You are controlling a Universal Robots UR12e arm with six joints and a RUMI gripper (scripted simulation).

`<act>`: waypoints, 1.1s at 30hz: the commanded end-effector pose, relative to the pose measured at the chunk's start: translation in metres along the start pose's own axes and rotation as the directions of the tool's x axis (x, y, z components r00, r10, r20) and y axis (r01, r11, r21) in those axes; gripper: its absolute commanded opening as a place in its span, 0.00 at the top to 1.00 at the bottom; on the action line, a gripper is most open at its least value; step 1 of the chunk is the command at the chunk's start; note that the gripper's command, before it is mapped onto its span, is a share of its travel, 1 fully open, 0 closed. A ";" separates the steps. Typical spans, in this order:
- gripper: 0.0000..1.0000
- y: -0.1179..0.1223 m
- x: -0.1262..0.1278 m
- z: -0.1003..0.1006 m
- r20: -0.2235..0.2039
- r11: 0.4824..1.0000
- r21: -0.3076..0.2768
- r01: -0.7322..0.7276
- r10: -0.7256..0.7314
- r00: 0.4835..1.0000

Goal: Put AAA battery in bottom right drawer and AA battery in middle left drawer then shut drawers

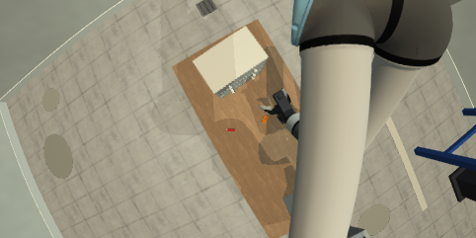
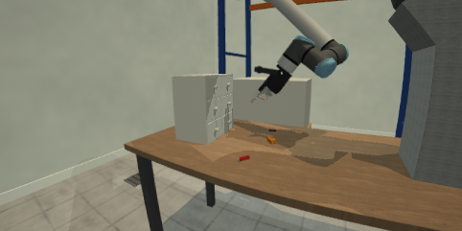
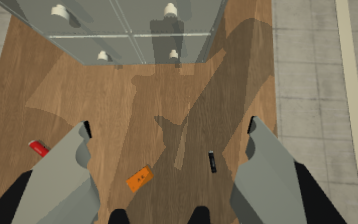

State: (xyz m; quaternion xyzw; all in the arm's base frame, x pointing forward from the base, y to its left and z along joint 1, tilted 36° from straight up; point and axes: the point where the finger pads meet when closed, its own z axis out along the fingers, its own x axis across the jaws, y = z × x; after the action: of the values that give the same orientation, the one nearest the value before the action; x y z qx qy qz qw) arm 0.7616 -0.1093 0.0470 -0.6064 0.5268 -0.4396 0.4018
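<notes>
The white chest (image 1: 229, 58) (image 2: 189, 109) (image 3: 92, 46) stands upright, its two columns and three rows of drawers apparently shut. In the wrist view the bottom right knob (image 3: 174, 54) and the middle left knob (image 3: 60, 12) show. A small black cylinder (image 2: 272, 130) (image 3: 212, 162), by its size the AAA battery, lies on the table. A larger red cylinder (image 1: 231, 129) (image 2: 243, 158) (image 3: 39, 148) with a pale end, seemingly the AA battery, lies further left in the wrist view. My gripper (image 1: 264, 109) (image 2: 259, 99) (image 3: 170, 119) is open and empty, tilted, above the table in front of the drawers.
An orange block (image 1: 265, 119) (image 2: 271, 140) (image 3: 139, 178) lies between the two cylinders on the wooden table (image 1: 247, 167) (image 2: 335, 186) (image 3: 10, 100). A pale box (image 2: 283, 104) stands behind the table. The arm covers the table's right side in the top view.
</notes>
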 end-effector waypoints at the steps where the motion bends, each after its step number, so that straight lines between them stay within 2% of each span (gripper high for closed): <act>1: 0.00 -0.002 0.001 0.010 -0.004 0.997 0.083 -0.001 0.002 1.000; 4: 0.00 -0.002 0.001 0.015 -0.004 0.992 0.124 -0.001 0.002 1.000; 6: 0.00 -0.002 0.001 0.015 -0.004 0.992 0.124 -0.001 0.002 1.000; 20: 0.00 -0.003 0.001 0.036 -0.004 0.958 0.287 0.000 0.001 1.000; 33: 0.00 -0.003 0.001 0.045 -0.004 0.934 0.356 0.000 0.001 1.000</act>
State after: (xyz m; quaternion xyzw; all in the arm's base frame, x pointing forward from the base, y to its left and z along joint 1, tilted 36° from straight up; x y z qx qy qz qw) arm 0.8028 -0.1086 0.0374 -0.5293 0.4461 -0.5229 0.4975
